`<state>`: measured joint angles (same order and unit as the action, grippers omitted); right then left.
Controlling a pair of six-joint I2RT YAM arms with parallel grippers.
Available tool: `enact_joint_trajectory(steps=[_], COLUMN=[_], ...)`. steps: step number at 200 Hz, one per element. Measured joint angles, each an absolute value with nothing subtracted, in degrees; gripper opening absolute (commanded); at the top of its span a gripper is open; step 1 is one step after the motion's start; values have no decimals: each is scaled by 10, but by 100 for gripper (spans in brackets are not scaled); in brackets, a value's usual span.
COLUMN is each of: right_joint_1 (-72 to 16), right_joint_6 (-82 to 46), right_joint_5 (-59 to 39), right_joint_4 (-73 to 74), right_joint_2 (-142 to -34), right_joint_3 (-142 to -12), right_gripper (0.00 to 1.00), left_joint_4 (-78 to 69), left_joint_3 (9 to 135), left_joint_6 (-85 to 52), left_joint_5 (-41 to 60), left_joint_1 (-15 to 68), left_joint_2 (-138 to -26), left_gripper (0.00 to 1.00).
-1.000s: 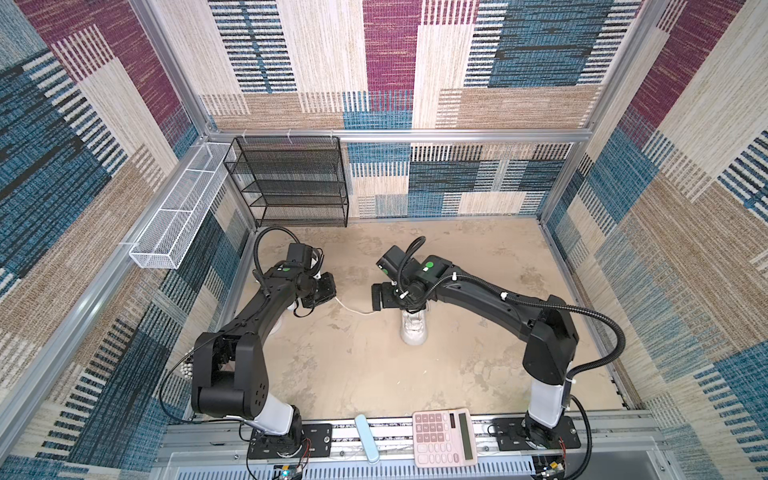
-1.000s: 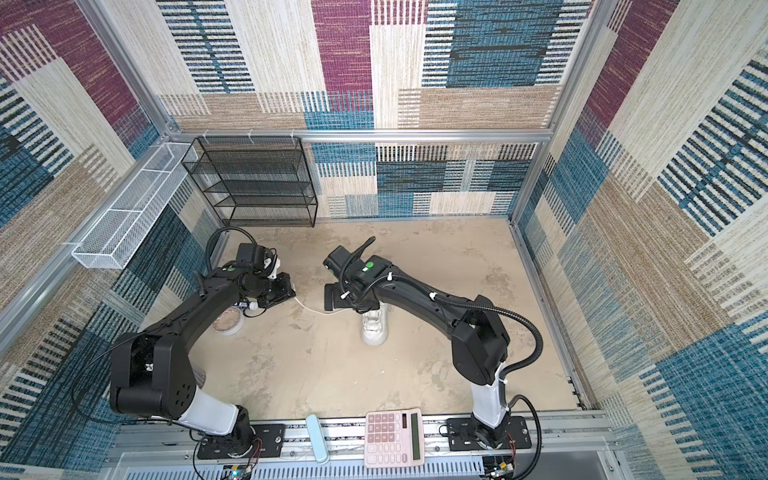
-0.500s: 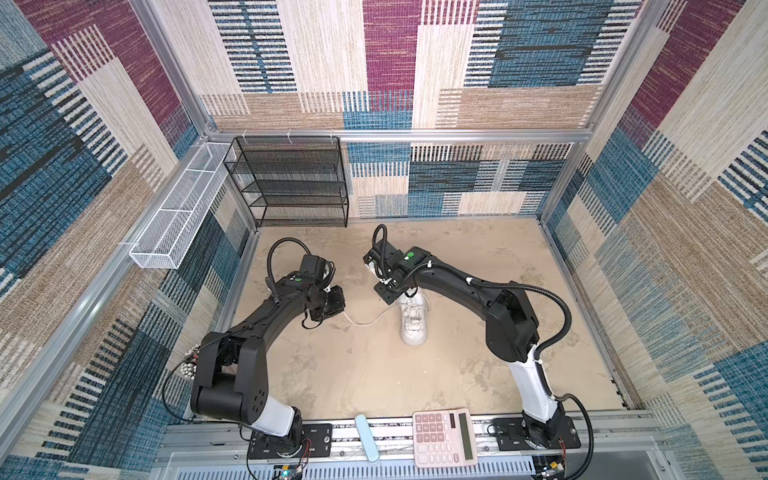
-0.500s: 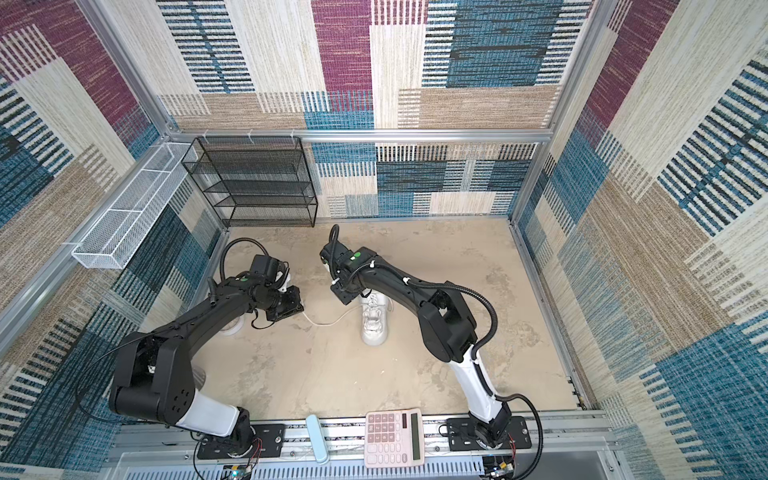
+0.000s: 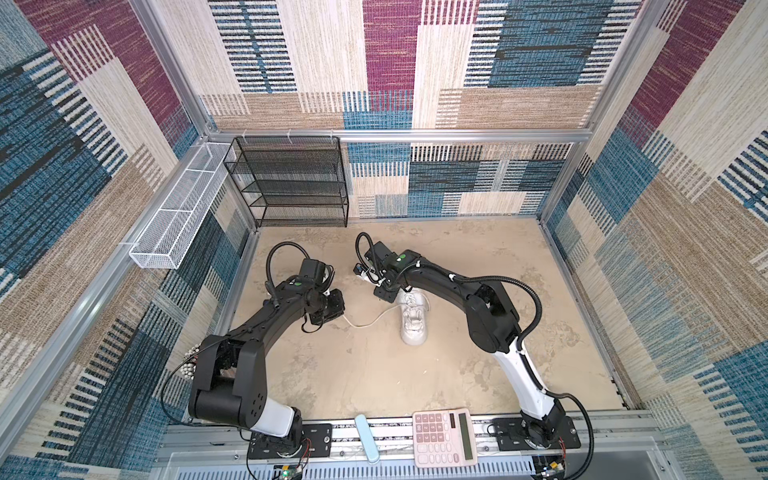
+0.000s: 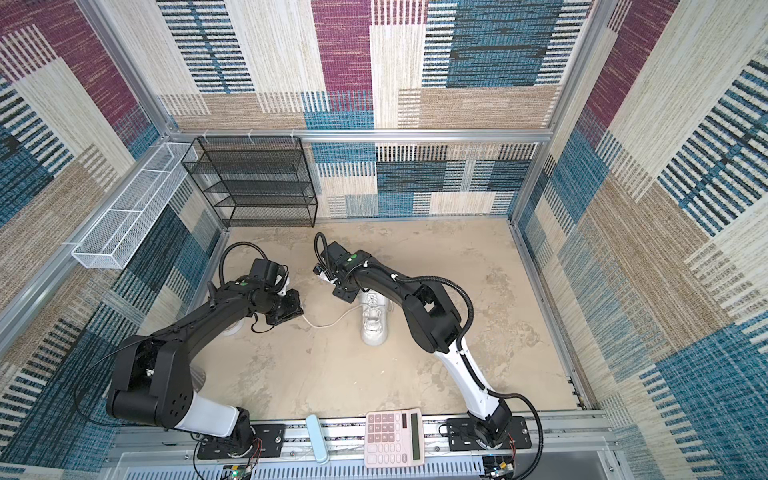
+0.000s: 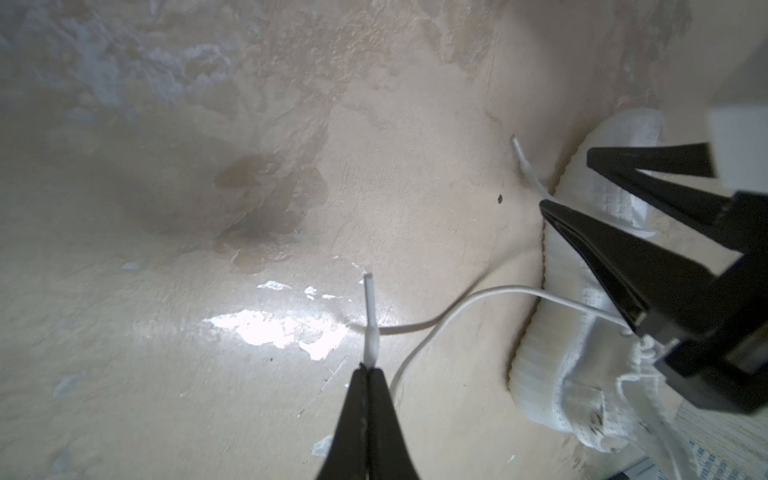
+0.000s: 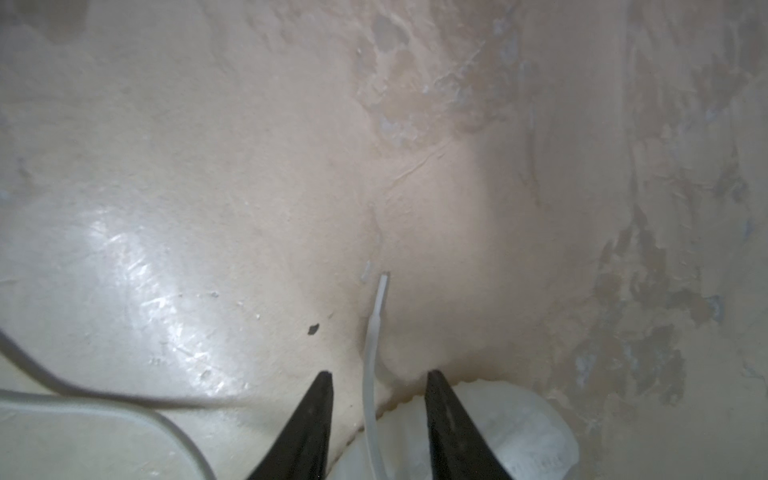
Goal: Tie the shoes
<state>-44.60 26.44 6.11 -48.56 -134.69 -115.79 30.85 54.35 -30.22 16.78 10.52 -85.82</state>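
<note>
The white shoe stands mid-floor, toe toward the back. One thin lace sags from it to my left gripper, which is shut on the lace's tip. My right gripper hovers at the shoe's toe end, open. The other lace end lies between its fingertips without touching them. In the left wrist view the right gripper's fingers sit over the shoe.
A black mesh rack stands against the back wall, and a white wire basket hangs on the left wall. On the front rail lie a pink calculator and a light blue bar.
The right arm has folded its elbow in and its jaws have narrowed around the loose lace end. The left gripper has shifted toward the shoe, and its lace now sags.
</note>
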Motion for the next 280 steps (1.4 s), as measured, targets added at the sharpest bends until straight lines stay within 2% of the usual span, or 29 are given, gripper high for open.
enact_joint_trajectory(steps=[64,88,113,131,222,280], right_joint_1=[-442,-438,-436,-436,-444,-491], right_joint_6=[279,281,281,279,184,67], right_joint_5=[56,56,56,56,39,17], right_joint_4=[-483,-478,-479,-483,-560,-620], right_joint_2=[-1355,-1355,-1355,-1355,-1276,-1301], right_joint_3=[-1143,-1132,-1132,-1136,-1196,-1254], right_gripper=[32,23,7,0,0,0], left_joint_4=[309,309,308,307,308,307], left_joint_3=[543,543,543,543,536,526], left_joint_6=[-302,-302,-302,-302,-302,-302], left_joint_5=[168,168,168,168,167,166], left_joint_1=[105,105,105,105,106,106], left_joint_2=[-858,-859,-858,-858,-844,-819], left_gripper=[0,0,0,0,0,0])
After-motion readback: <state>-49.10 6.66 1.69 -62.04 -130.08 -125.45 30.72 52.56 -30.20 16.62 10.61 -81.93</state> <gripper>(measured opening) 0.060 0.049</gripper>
